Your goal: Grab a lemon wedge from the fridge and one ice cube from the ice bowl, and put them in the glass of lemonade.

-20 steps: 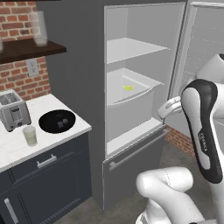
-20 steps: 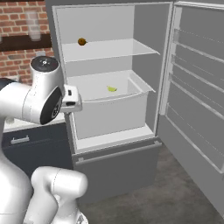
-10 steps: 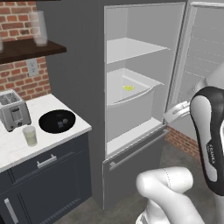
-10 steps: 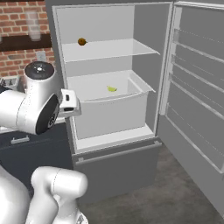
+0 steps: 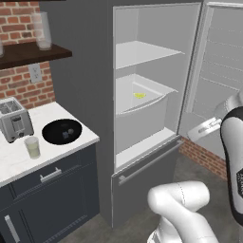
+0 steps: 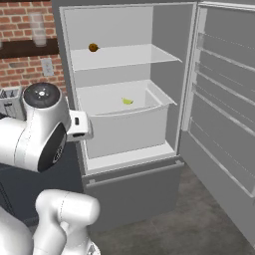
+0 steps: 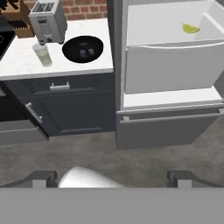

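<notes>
The fridge (image 6: 124, 189) is tall and matte grey; its door stands swung fully open to the right, exposing pale white-grey shelves and a pushed-in lower drawer. The lemon wedge (image 6: 128, 101), small and yellow-green, lies on the shelf just above that drawer. The ice bowl (image 5: 62, 131), wide, shallow and black, sits on the white tabletop left of the fridge, with cubes inside. The glass of lemonade (image 5: 32, 147) stands upright just beside the bowl, apart from it.

A red brick wall (image 5: 19, 80) backs dark cabinets (image 5: 47, 199) with a white countertop (image 5: 19, 159), above grey floor (image 6: 209, 219).
</notes>
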Robot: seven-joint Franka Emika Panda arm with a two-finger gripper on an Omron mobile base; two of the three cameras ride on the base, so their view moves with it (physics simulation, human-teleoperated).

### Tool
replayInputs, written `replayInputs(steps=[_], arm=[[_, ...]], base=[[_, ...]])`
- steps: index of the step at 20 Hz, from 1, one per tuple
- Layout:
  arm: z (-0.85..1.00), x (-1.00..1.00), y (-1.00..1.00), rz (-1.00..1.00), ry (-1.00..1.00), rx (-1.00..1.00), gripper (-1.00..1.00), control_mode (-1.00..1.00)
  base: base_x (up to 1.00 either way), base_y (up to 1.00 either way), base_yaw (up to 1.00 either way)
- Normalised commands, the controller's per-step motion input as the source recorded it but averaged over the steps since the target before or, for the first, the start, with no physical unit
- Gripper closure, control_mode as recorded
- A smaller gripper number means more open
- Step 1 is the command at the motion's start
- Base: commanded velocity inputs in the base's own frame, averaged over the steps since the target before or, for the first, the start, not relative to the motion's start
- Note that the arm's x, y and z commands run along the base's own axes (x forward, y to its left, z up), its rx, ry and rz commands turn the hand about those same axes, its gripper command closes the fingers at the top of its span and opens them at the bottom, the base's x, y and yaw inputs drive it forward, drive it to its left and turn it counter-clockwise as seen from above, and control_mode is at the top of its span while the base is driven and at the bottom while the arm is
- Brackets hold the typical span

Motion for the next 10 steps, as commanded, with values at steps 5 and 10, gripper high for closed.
replayInputs(steps=[5, 10], arm=[[-0.02, 0.00, 0.47, -0.11, 0.00, 0.00, -1.00, -1.00], [0.00, 0.01, 0.13, -0.08, 0.00, 0.00, -1.00, -1.00]], base=[[0.00, 0.00, 0.00], [0.00, 0.00, 0.00]])
